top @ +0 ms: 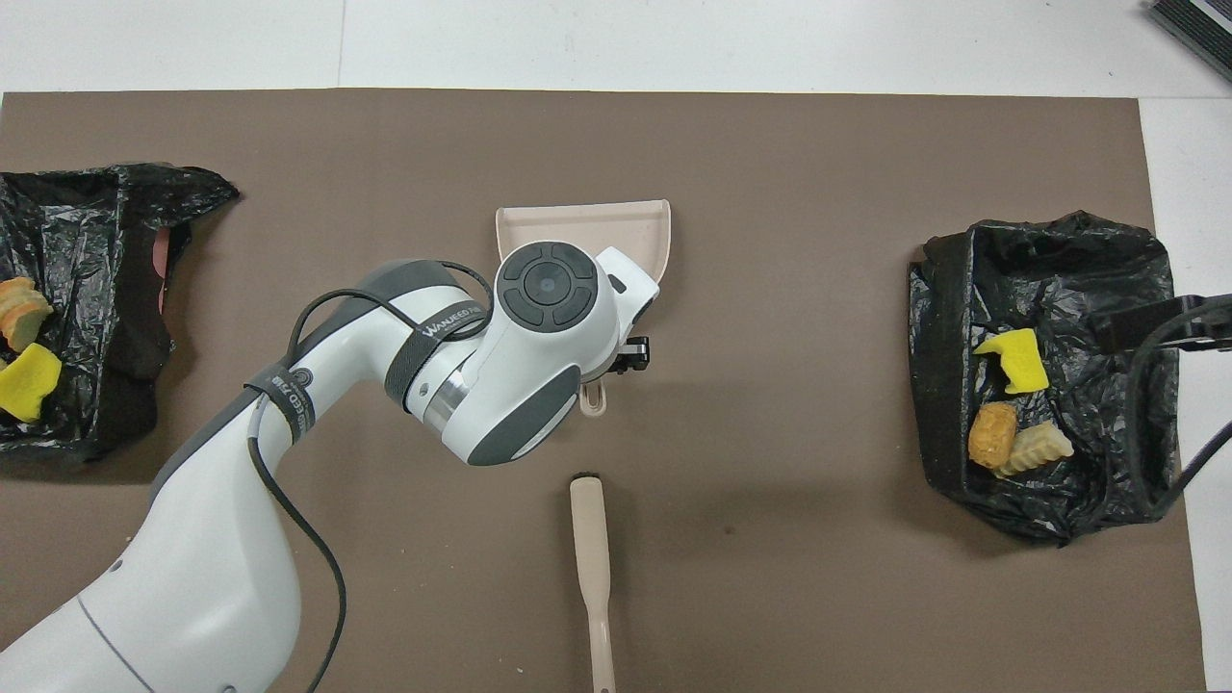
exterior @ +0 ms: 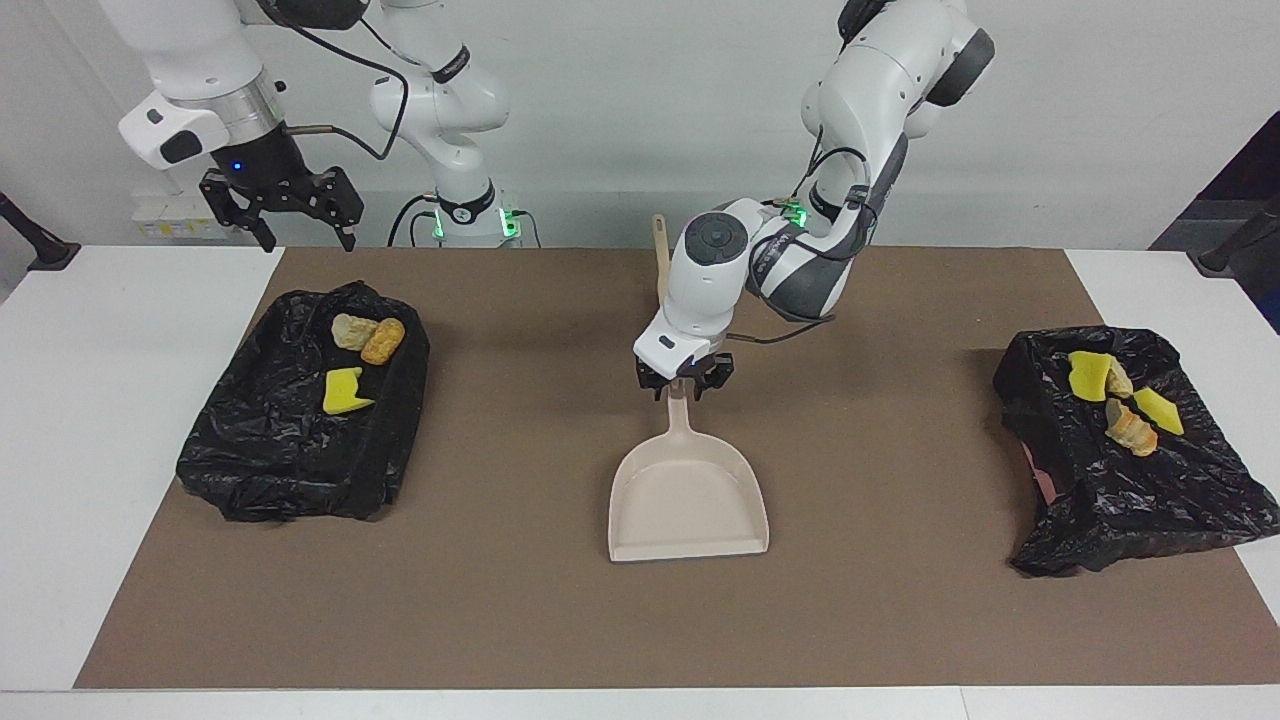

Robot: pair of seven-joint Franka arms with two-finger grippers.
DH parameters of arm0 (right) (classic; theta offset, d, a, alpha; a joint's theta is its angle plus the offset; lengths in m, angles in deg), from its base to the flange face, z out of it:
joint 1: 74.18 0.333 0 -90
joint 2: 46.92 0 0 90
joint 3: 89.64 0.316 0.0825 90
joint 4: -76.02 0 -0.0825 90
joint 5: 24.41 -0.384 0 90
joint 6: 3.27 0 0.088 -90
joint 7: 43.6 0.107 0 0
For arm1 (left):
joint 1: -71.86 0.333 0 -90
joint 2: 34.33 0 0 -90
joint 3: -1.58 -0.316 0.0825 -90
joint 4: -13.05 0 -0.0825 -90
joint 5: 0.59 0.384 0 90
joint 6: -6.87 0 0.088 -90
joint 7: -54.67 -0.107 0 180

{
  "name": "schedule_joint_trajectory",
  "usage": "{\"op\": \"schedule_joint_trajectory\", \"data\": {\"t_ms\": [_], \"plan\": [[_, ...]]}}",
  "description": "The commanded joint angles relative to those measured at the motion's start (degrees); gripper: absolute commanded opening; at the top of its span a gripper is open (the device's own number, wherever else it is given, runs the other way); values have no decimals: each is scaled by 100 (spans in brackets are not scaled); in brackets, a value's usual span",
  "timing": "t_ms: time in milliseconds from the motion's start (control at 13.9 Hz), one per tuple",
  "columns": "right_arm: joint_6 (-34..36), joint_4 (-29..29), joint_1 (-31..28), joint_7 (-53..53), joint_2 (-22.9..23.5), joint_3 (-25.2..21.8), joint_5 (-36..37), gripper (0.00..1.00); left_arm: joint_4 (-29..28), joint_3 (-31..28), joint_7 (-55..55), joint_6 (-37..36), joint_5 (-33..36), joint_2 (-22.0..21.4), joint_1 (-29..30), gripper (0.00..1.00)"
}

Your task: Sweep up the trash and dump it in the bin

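The beige dustpan (exterior: 690,495) lies flat on the middle of the brown mat, its handle pointing toward the robots. My left gripper (exterior: 683,388) is at the handle's end, open, with a finger on either side. In the overhead view the left wrist covers the handle, and only the pan's mouth (top: 587,223) and the handle tip show. Trash sits in both black-bagged bins: a yellow sponge piece (exterior: 343,392) and bread lumps (exterior: 370,338) in the bin (exterior: 300,460) at the right arm's end, more bits (exterior: 1120,405) in the bin (exterior: 1130,500) at the left arm's end. My right gripper (exterior: 308,235) hangs open, high above its bin's edge.
A beige hand brush (top: 592,558) lies on the mat nearer to the robots than the dustpan, bristles toward the pan. The brown mat (exterior: 500,600) covers the middle of the white table. The right arm waits.
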Motion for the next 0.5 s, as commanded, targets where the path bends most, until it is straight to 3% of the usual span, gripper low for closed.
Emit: {"op": "schedule_joint_trajectory", "data": {"t_ms": [0, 431], "plan": [[-59, -65, 14, -157, -61, -26, 57, 100, -61, -348, -529, -601, -27, -572, -70, 100], [-59, -65, 6, -157, -70, -17, 48, 100, -869, -1446, -1936, -893, -368, -1916, -88, 100]]}}
